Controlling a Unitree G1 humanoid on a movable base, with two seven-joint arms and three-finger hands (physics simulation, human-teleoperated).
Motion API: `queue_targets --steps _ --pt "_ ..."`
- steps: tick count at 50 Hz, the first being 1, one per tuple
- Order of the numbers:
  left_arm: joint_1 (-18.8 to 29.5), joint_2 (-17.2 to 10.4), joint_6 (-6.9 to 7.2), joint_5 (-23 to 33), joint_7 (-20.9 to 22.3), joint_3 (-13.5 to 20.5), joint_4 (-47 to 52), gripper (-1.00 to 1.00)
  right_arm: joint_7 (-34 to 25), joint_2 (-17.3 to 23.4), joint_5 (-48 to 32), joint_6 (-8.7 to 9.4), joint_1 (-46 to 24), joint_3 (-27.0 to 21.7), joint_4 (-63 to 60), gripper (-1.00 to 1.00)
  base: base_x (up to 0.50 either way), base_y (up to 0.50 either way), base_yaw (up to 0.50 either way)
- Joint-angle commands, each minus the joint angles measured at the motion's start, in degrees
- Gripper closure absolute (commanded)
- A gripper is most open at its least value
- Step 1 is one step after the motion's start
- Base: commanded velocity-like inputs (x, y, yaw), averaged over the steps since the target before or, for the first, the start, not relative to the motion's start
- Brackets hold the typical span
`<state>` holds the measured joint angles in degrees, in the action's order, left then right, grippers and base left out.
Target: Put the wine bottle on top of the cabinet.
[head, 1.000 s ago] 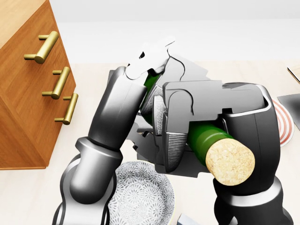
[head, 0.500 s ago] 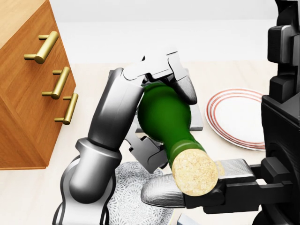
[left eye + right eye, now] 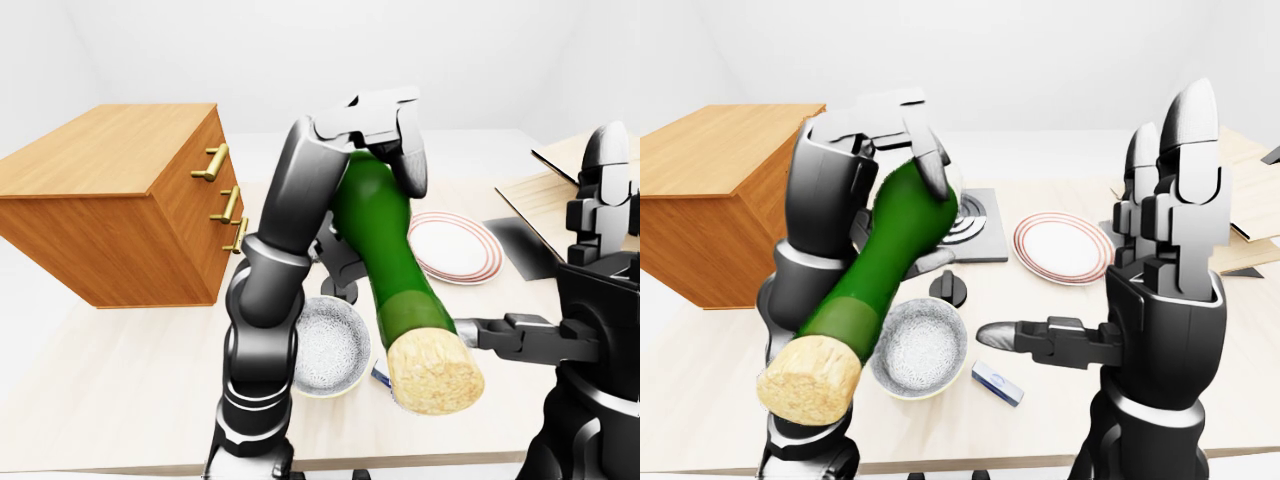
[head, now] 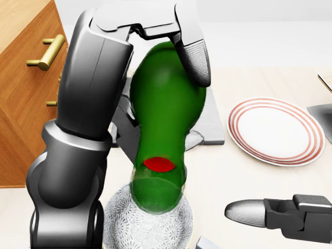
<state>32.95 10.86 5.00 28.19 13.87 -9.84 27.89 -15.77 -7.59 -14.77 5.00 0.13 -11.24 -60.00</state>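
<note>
You've got glossy green glass on the wine bottle, rough cork stopper, matt wood cabinet, brass handles.

The head view looks steeply down and sits close: the wine bottle fills the frame's centre, the cabinet is cropped at the left edge, and the striped plate lies right of centre. The left-eye and right-eye views look down about as steeply but wider over the bench, set slightly apart sideways. Both show the cabinet at left, the patterned bowl low in the middle and the plate beyond, shifted leftward in the right-eye view.
</note>
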Motion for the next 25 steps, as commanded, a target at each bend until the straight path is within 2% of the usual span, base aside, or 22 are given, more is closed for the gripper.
queue_targets --steps 1,3,4,9,18,25 --pt "14.2 -4.0 0.00 -3.7 -1.4 4.2 2.3 1.00 8.5 6.7 12.9 0.00 7.6 -2.6 0.0 -1.00 0.00 0.00 0.00" --pt "16.9 -5.2 0.00 -4.7 -1.7 5.2 2.5 1.00 11.3 9.2 16.0 0.00 8.9 -2.5 0.0 -1.00 0.00 0.00 0.00" --pt "20.1 -6.2 0.00 -5.4 -1.7 6.5 2.6 1.00 12.5 10.1 17.4 0.00 9.6 -2.5 0.0 -1.00 0.00 0.00 0.00" --pt "26.6 -9.8 0.00 -9.1 -3.2 8.3 2.2 1.00 16.8 13.3 20.7 0.00 11.3 -1.1 0.0 -1.00 0.00 0.00 0.00" --pt "34.9 -17.1 0.00 -16.6 -6.8 12.6 -2.4 1.00 16.9 13.2 20.6 0.00 10.3 -0.8 0.0 -1.00 0.00 0.00 0.00" --pt "41.1 -25.1 0.00 -23.4 -10.0 17.4 -9.6 1.00 16.5 12.8 20.2 0.00 9.7 -0.9 0.0 -1.00 0.00 0.00 0.00"
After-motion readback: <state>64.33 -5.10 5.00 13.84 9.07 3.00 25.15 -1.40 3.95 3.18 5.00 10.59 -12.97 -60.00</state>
